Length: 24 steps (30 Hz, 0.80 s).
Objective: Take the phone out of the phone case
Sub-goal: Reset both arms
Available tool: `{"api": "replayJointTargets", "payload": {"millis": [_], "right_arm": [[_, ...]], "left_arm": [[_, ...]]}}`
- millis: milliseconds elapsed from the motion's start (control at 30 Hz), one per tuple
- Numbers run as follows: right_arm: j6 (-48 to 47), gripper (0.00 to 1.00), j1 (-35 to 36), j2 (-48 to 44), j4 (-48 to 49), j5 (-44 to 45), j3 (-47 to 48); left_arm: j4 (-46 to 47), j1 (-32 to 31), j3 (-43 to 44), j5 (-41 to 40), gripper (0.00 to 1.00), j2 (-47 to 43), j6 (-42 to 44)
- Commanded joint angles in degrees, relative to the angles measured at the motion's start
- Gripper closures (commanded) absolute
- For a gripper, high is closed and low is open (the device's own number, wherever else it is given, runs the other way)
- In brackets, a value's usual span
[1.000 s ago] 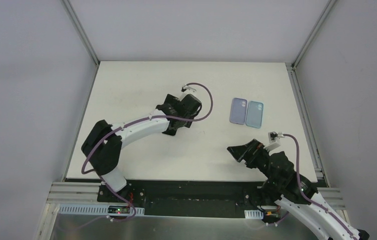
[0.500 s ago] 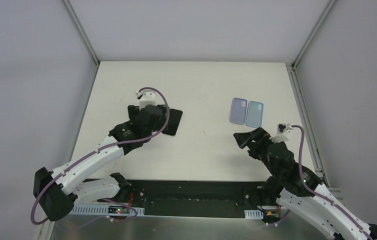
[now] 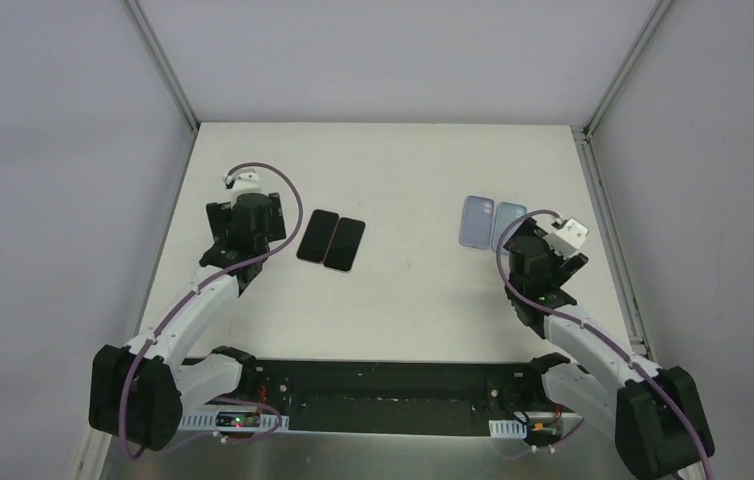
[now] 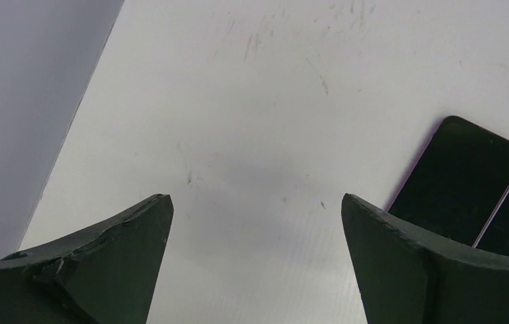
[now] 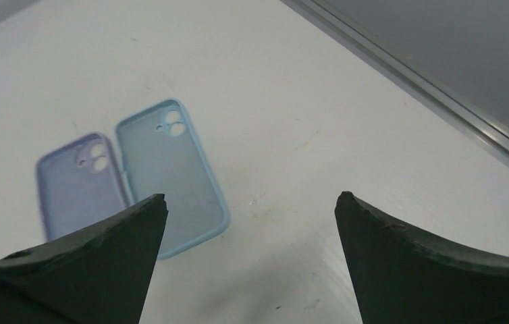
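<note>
Setting: robotics lab test cell.
Enclosure: plain grey panels (image 3: pixel 53 150) in aluminium framing (image 3: pixel 161 62).
Bench: white table (image 3: pixel 403 160).
Fixtures: two cabled arms (image 3: pixel 193 305) bolted at its near edge.

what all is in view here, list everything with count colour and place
phones: two, black, side by side, left-centre of the table
purple case: one, lavender, right-centre, empty
blue case: one, light blue, touching the purple case's right side, empty
table: one, white, inside grey walls
left arm: one, white and black, purple cable, left of the phones, jaws open, holding nothing
right arm: one, same colours, beside the blue case, jaws open, holding nothing
</note>
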Motion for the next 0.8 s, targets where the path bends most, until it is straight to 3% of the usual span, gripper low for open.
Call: {"api": "replayJointTargets", "payload": {"millis": [0, 100, 200, 267, 300, 400, 600, 767], "right_arm": [[-9.63, 0.01, -4.59, 5.85, 19.91, -1.04, -4.46], [-10.03, 0.01, -7.37, 10.89, 29.42, -2.25, -6.95], [-11.71, 0.01, -9.05, 15.31, 38.3, -7.42, -7.7], [-14.68, 0.01, -9.13, 20.67, 48.69, -8.65, -8.58], [-16.95, 0.01, -8.09, 22.05, 48.87, -8.1, -7.94], [-15.99, 0.01, -8.05, 21.03, 46.26, -8.51, -7.83], [-17.08, 0.01, -7.97, 21.34, 59.23, -11.73, -14.27], [-14.63, 0.01, -9.88, 19.93, 50.5, -13.69, -10.9]], "left_arm": [[14.47, 1.51, -3.63, 6.3, 0.01, 0.21, 9.54], [19.43, 2.77, -6.97, 10.87, 0.01, 1.74, 12.63], [29.99, 3.85, -13.49, 15.42, 0.01, 1.88, 14.94], [34.57, 4.16, -14.82, 13.34, 0.01, 2.78, 17.4], [36.93, 5.24, -15.12, 12.99, 0.01, 3.11, 16.59], [38.94, 10.26, -14.69, 22.03, 0.01, 3.88, 11.07], [36.63, 12.24, -15.9, 27.11, 0.0, 1.83, 13.3], [34.82, 12.11, -20.6, 28.27, 0.0, -1.63, 11.41]]}}
